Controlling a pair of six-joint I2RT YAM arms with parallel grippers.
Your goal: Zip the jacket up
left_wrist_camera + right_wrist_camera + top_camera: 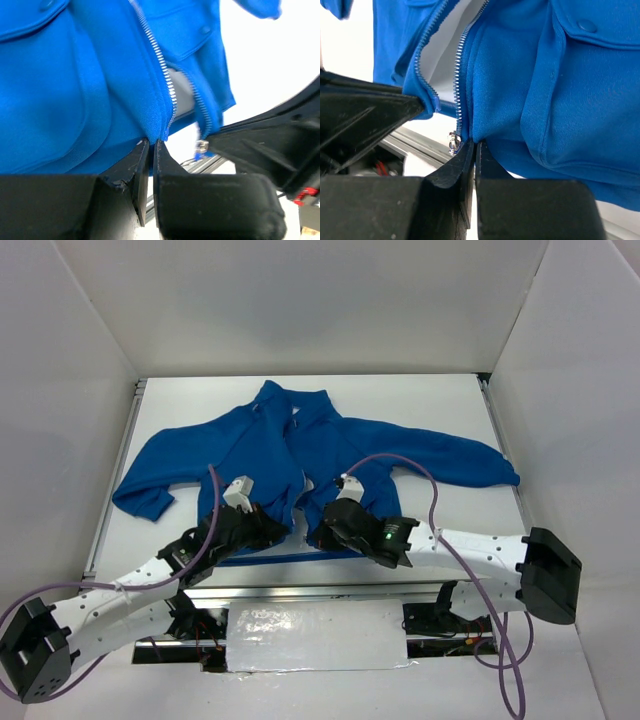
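The royal-blue fleece jacket [300, 445] lies flat on the white table, collar far, hem near, sleeves spread. Its pale zipper [159, 55] is open, and light lining shows between the two rows of teeth. My left gripper [272, 530] is shut on the hem of the jacket's left front panel, right at the bottom of the zipper tape [151, 142]. My right gripper [322, 532] is shut on the hem of the right panel [475, 145]. The metal zipper slider [453, 142] hangs just beside the right fingers; it also shows in the left wrist view [201, 146].
An aluminium rail [330, 590] runs along the table's near edge just under both grippers. White walls [60, 420] enclose the table on the left, back and right. The two grippers sit a few centimetres apart, and each shows in the other's wrist view [270, 140].
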